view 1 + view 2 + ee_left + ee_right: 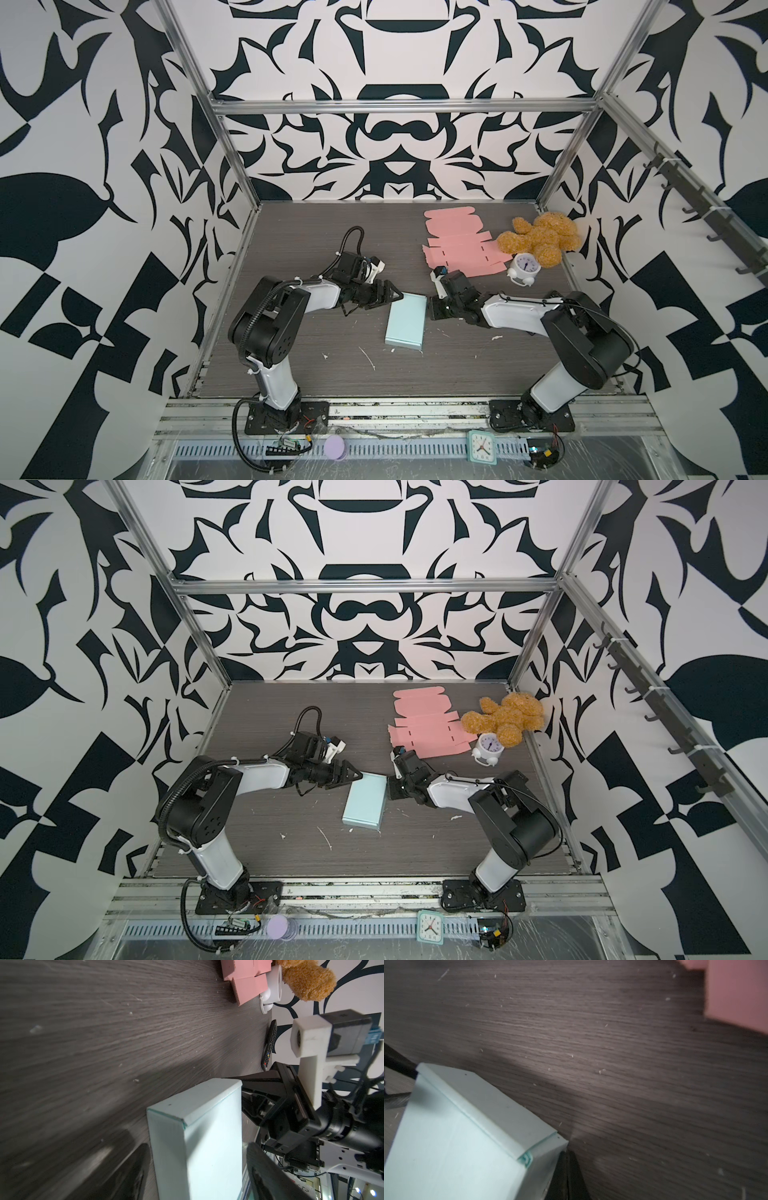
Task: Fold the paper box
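Box [405, 322] lies on the bench [316, 249] between both arms, long axis running front to back; left pincer [390, 296] gapes released at its far-left corner; right pincer [432, 309], clenched on nothing, sits just beside its far-right edge; both about equally near.

**A:** What is cluttering your table [316, 374]?

**B:** In your far right corner a bear [540, 239] lies by the wall. An alarm clock [524, 268] sits just on its near side, touching it. To the left of both you have pink card [461, 245] lying flat, its right edge meeting the bear. White scraps [368, 357] are scattered over the near middle.

**A:** And off the table?

**B:** On your near rail there is a square clock [482, 446] right of middle and a purple disc [335, 447] left of middle, well apart. Hooks [702, 208] line the right wall. Your left wrist view also shows a remote [270, 1047] at the table's edge, by the wall.
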Controlling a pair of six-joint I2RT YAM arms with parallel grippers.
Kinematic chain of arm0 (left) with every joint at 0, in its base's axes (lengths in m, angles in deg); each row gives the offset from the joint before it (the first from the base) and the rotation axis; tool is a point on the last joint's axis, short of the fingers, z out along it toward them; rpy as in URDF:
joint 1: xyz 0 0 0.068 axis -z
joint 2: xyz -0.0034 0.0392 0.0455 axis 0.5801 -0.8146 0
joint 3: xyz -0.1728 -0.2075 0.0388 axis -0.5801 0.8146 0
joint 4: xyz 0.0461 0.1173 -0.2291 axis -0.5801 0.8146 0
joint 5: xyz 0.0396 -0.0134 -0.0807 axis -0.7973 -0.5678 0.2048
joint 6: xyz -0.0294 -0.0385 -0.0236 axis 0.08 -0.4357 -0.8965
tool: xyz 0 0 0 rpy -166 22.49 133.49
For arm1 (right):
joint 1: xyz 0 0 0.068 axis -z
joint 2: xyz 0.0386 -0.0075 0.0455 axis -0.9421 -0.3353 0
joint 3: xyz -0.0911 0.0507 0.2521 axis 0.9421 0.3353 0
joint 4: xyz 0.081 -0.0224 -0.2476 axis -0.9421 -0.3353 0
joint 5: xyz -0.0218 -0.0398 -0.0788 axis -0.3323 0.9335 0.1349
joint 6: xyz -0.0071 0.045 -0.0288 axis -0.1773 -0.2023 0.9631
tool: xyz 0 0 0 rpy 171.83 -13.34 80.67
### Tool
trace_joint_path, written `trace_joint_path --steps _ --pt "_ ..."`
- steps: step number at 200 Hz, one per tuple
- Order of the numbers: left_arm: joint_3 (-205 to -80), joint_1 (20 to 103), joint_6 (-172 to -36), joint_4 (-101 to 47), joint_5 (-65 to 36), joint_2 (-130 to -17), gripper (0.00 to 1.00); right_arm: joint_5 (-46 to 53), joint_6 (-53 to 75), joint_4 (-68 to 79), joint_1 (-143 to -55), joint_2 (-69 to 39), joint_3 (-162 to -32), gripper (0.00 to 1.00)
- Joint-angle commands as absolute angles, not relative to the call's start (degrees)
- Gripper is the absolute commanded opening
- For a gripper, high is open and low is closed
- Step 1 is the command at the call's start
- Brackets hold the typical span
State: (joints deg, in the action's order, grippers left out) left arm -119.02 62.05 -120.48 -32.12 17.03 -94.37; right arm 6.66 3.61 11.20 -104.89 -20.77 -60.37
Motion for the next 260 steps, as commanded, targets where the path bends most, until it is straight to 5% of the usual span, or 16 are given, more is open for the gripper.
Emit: trace_joint_path --steps 1,177,260 --pt "-120.3 62.2 -122.3 -35.2 19.4 -96.3 0.76 5.6 3.2 13.1 -104.6 -21.3 -62.1 0.07" --pt "-124.2 65.7 -123.6 -35.8 19.4 -99.0 0.76 1.7 0.0 17.0 -106.7 -19.0 -60.6 0.06" --pt "-123.7 58.0 -116.6 -27.2 18.1 -97.5 0.76 6.3 0.8 10.6 -106.7 -12.3 -55.0 0.12"
